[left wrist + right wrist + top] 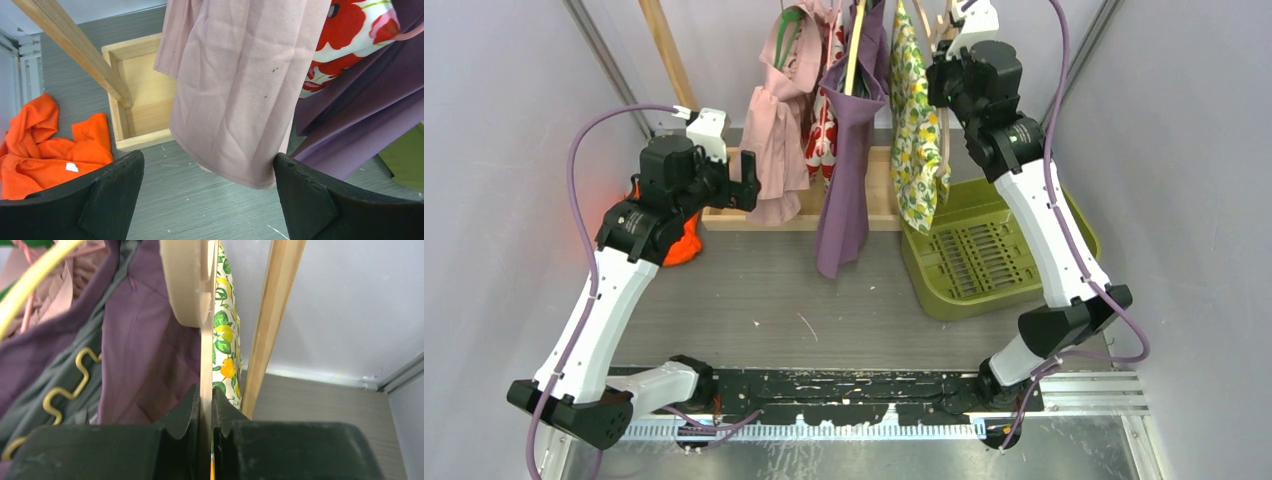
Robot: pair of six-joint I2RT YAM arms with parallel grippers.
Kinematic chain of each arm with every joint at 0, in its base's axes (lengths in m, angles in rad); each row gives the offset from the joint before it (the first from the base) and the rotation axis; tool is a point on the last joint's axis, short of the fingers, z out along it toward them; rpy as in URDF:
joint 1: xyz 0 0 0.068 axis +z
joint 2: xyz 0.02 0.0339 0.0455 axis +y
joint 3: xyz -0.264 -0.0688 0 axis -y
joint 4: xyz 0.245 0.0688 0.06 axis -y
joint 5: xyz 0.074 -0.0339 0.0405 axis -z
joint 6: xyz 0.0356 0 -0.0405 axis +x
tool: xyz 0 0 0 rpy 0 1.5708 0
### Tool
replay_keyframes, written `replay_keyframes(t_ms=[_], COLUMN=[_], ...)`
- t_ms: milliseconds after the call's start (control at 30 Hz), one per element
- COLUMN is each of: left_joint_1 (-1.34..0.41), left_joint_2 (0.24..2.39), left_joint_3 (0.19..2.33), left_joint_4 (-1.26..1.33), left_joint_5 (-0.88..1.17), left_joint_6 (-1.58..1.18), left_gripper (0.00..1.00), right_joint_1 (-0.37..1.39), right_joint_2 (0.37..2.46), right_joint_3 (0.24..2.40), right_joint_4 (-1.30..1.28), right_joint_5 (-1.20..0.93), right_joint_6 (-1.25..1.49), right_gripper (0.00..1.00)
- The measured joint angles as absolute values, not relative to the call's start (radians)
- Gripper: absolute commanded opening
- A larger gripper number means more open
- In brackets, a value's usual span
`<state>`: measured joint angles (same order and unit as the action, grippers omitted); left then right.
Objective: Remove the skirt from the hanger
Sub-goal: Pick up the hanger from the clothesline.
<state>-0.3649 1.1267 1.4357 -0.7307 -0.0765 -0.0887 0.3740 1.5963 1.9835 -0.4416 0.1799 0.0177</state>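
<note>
A pale wooden hanger (187, 285) hangs at the back right, and my right gripper (206, 392) is shut on its thin lower edge. The lemon-print skirt (222, 330) hangs right against that hanger, and the overhead view shows it (914, 130) just left of my right gripper (936, 80). My left gripper (207, 160) is open, raised at the back left (749, 180). The hem of a pink garment (240, 90) hangs between its fingers, its corner against the right finger (320, 200).
On the same rack hang a purple garment (849, 170) and a red floral one (350, 35). A wooden box (140, 100) holds the rack's slanted pole (70, 50). Orange cloth (45, 145) lies at the left. A green tray (924, 290) sits at the right.
</note>
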Motion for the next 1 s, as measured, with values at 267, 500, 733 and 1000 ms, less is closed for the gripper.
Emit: replay_keyframes(t_ms=[267, 500, 733, 1000], left_joint_1=[-0.369, -0.508, -0.725, -0.766], left_joint_2=[1.131, 1.099, 1.161, 1.331], left_joint_3=[1.449, 1.453, 1.499, 1.680], left_joint_4=[-0.731, -0.673, -0.669, -0.628], left_joint_5=[0.077, 0.249, 0.229, 0.209], left_joint_6=[-0.164, -0.253, -0.234, -0.219], left_gripper=[1.00, 0.99, 0.99, 0.99], right_joint_1=[0.374, 0.374, 0.374, 0.379], right_joint_2=[1.453, 1.312, 1.196, 1.140], right_joint_3=[1.800, 1.747, 1.695, 1.684], right_joint_4=[-0.475, -0.513, -0.615, -0.739], right_joint_5=[0.155, 0.149, 0.112, -0.006], right_joint_6=[0.053, 0.079, 0.128, 0.177], right_gripper=[0.01, 0.01, 0.01, 0.01])
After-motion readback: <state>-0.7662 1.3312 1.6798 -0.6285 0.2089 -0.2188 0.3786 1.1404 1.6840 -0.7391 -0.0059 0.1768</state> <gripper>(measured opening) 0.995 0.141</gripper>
